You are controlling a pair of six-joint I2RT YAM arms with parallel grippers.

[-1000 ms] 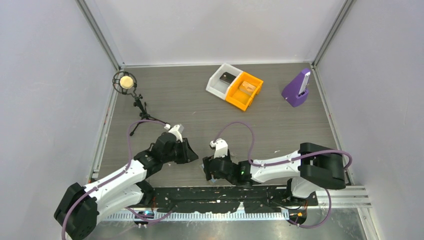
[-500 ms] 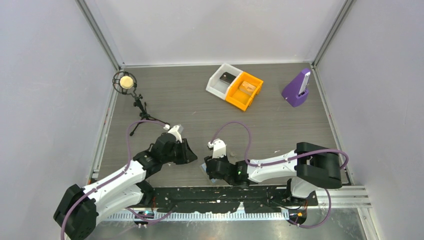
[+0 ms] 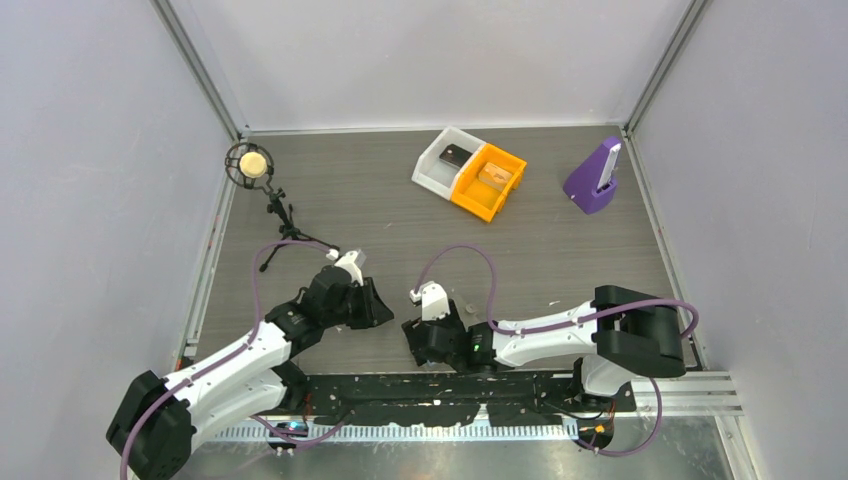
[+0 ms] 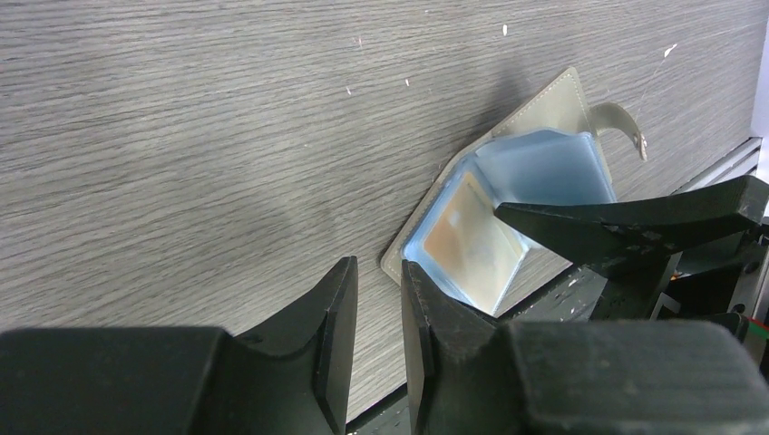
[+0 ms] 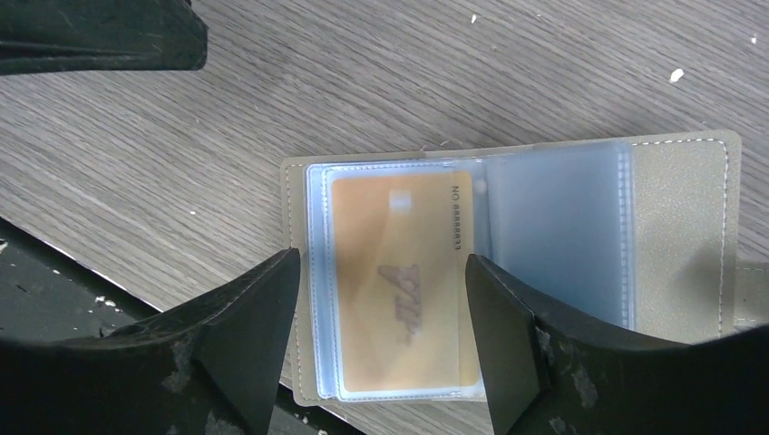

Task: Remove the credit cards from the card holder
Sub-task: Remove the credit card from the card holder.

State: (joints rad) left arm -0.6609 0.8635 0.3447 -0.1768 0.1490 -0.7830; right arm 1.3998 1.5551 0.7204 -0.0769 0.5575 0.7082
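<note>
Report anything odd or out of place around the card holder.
The card holder lies open, skewed at the near edge of the table, one corner about at the rim. An orange card sits in a clear sleeve; in the left wrist view the empty blue sleeve beside it stands tilted up, not flat. White specks dot the wood.

Bright, even light on the grey wood-grain table (image 3: 560,250); soft shadows beside the grey-brown card holder (image 5: 544,227), slightly out of focus.

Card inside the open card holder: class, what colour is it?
The card is orange, clearest in the right wrist view.
</note>
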